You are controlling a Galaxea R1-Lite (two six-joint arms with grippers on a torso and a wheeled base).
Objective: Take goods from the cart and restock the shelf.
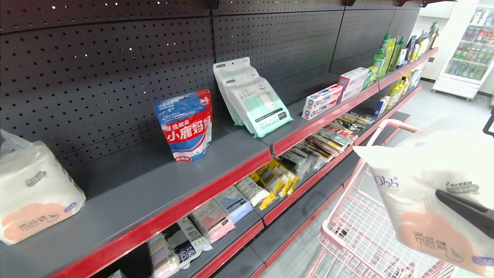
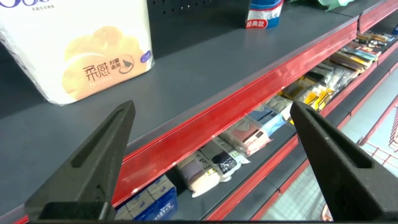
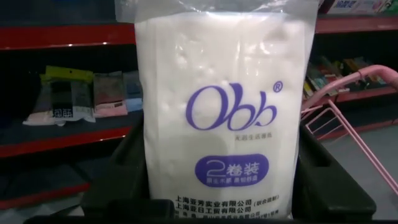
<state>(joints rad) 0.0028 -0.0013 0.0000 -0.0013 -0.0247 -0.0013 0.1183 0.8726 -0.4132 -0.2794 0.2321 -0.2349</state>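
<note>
A white tissue pack (image 1: pixel 436 193) with purple and peach print hangs above the pink cart (image 1: pixel 359 227) at the right; my right gripper (image 3: pixel 221 193) is shut on this pack (image 3: pixel 221 106), one dark finger (image 1: pixel 465 210) lying across its front. A second, similar tissue pack (image 1: pixel 32 193) stands at the left end of the grey shelf (image 1: pixel 154 181). My left gripper (image 2: pixel 214 162) is open with nothing between its fingers, hovering in front of the shelf's red edge (image 2: pixel 236 102), below and to the right of that shelved pack (image 2: pixel 81 46).
On the same shelf stand a red and blue pouch (image 1: pixel 187 125) and pale green packets (image 1: pixel 252 96), with toothpaste boxes (image 1: pixel 322 101) and bottles (image 1: pixel 389 52) farther right. Lower shelves (image 1: pixel 231 210) hold several small packets. Bare shelf lies between the left tissue pack and the pouch.
</note>
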